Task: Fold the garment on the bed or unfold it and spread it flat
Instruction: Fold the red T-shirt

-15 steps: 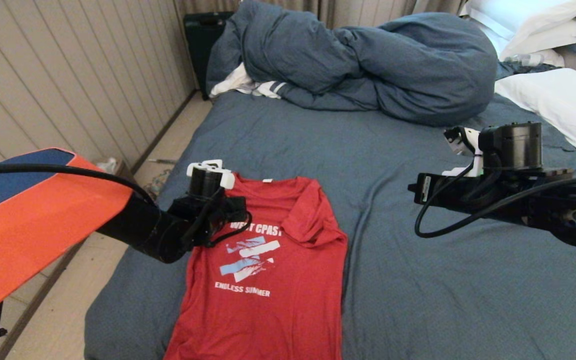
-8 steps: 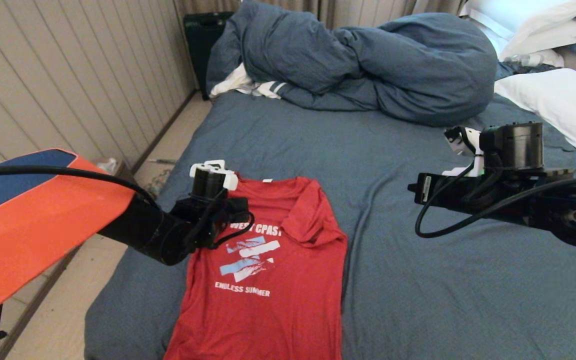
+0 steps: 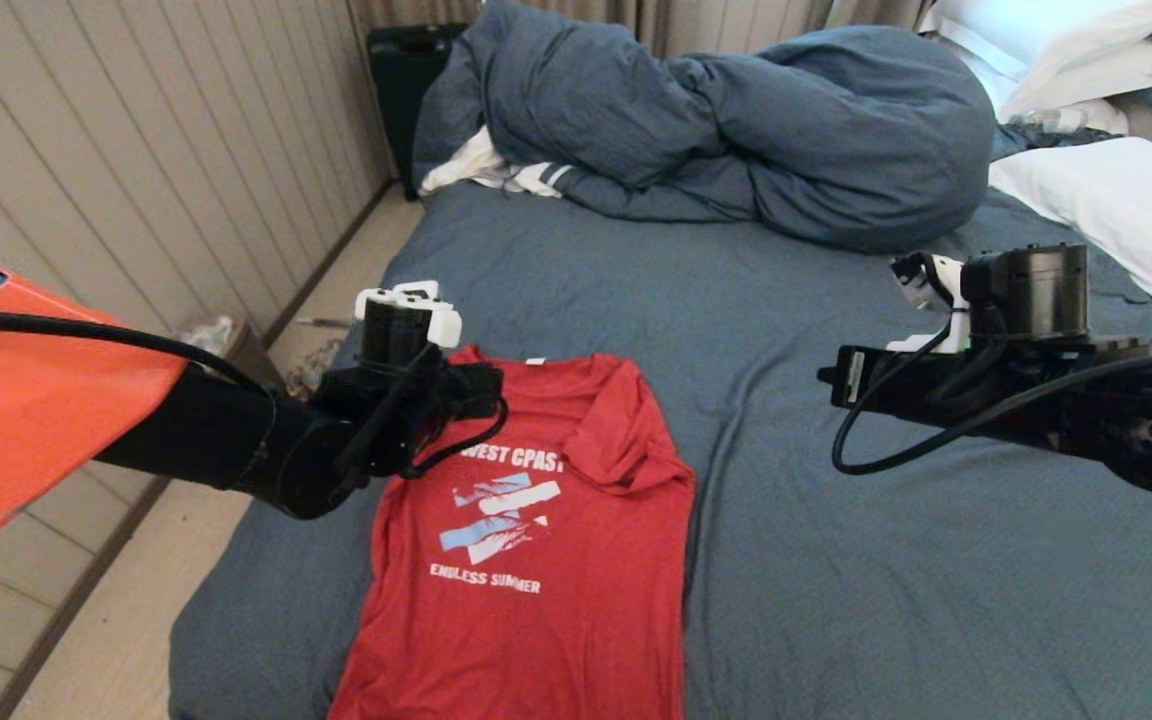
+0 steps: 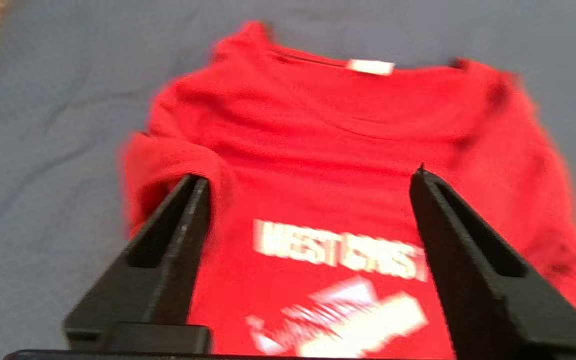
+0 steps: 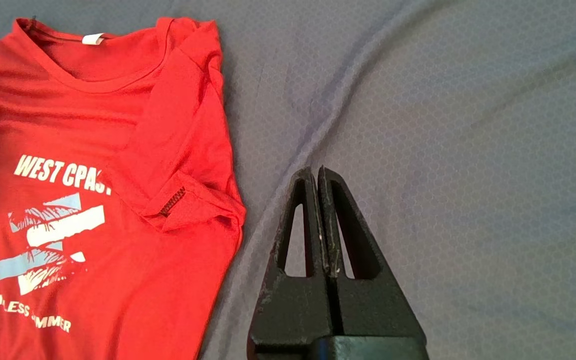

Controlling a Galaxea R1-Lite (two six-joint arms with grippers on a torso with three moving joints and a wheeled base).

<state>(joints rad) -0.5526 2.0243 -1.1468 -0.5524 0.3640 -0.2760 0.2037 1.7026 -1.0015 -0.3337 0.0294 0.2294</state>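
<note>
left gripper (image 4: pixel 313 185) spread wide over garment (image 3: pixel 526 540) (nothing held) | right gripper (image 5: pixel 318 172) closed above bed (image 3: pixel 886 560)

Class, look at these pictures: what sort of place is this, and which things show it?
Most likely a bedroom: a large bed with a bunched duvet, white pillows, and a red T-shirt lying on the sheet.

Red garment (image 3: pixel 526 540), white print; blue-grey bed (image 3: pixel 886 580).

One red T-shirt (image 3: pixel 526 530), one bed (image 3: pixel 836 600), one duvet (image 3: pixel 736 130), two robot arms.
</note>
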